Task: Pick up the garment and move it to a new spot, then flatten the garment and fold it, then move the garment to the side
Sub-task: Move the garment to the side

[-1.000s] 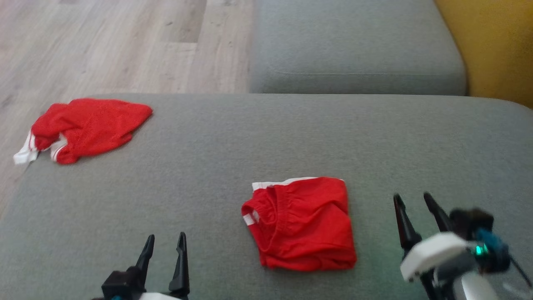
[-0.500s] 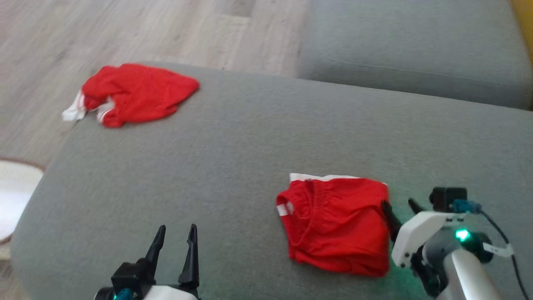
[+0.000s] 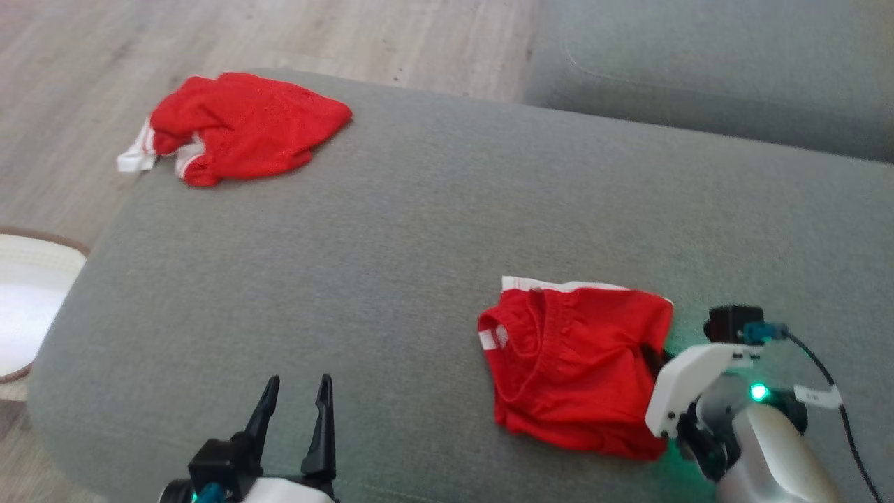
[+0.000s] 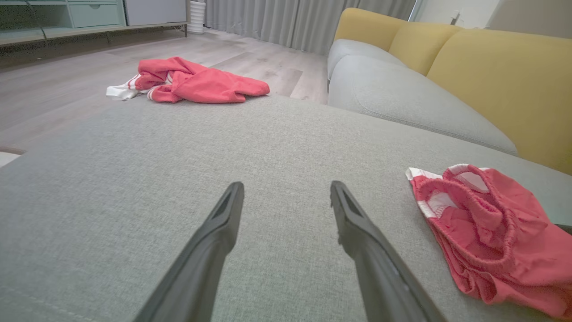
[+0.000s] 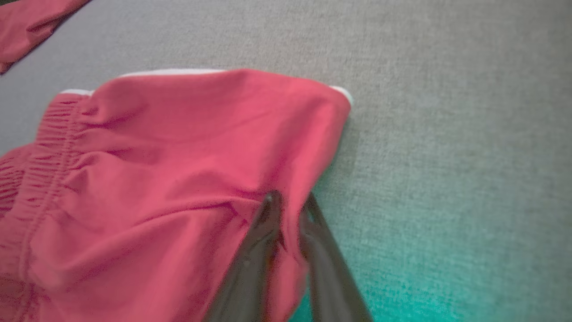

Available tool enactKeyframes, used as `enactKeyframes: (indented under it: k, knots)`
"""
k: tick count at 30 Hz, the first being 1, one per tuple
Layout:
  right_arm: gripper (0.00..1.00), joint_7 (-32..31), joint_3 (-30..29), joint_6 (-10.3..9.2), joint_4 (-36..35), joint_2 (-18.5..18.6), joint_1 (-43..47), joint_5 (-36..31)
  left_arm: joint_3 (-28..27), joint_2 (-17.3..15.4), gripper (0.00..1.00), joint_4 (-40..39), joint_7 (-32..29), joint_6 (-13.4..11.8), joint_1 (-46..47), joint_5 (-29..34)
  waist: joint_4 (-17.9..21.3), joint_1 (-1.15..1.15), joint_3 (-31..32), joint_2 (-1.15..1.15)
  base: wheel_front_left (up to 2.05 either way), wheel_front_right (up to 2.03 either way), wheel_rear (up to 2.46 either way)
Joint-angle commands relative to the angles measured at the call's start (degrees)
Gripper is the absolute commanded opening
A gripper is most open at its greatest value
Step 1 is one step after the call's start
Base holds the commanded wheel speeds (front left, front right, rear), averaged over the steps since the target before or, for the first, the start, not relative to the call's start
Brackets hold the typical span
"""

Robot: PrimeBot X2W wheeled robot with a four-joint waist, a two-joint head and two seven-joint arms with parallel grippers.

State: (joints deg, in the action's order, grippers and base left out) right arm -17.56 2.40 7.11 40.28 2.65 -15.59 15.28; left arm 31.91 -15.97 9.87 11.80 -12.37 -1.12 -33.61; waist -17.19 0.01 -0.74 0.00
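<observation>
A folded red garment [image 3: 573, 363] with a white hem lies on the grey cushion [image 3: 419, 230], right of centre. My right gripper [image 3: 653, 356] is at its right edge, and the fingertips show against the cloth. In the right wrist view, this right gripper [image 5: 290, 201] is shut on a fold of the garment [image 5: 178, 179], with red cloth pinched between the two fingers. My left gripper [image 3: 297, 391] hovers open over bare cushion at the lower left. The left wrist view shows the left gripper [image 4: 286, 188] empty, with the garment [image 4: 491, 232] off to its right.
A second crumpled red garment [image 3: 244, 126] lies at the cushion's far left corner. A white basket [image 3: 28, 300] stands on the floor past the left edge. Another grey cushion [image 3: 698, 63] lies beyond, with a yellow backrest [image 4: 491, 76]. Wood floor [image 3: 279, 35] stretches behind.
The camera has turned, shifting the whole picture. My right gripper moved in from the garment's right side and closed on its right edge. The left gripper kept its open pose.
</observation>
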Motion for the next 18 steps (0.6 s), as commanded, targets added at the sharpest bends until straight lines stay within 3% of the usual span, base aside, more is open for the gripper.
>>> enactKeyframes:
  k: [1,6,18]
  knots:
    - [0.0,0.8,1.4,0.37,-1.2,0.2,-2.8,-0.6,-1.6,-0.4,1.0,-2.0,0.7,-0.1,3.6,0.6,1.5,-0.01,-1.1,0.0,0.0,0.0,0.0]
    - [0.0,3.9,0.4,0.37,-1.4,0.2,-6.7,-3.3,-1.4,0.1,1.0,-2.7,1.1,0.1,5.2,1.1,7.2,-0.01,-3.7,0.0,0.0,0.0,0.0]
    - [0.0,7.6,-4.6,0.37,-5.6,1.4,-14.5,-8.6,-1.1,-0.3,1.0,-4.6,0.9,0.6,11.4,3.3,27.8,-0.01,-11.6,0.0,0.0,0.0,0.0]
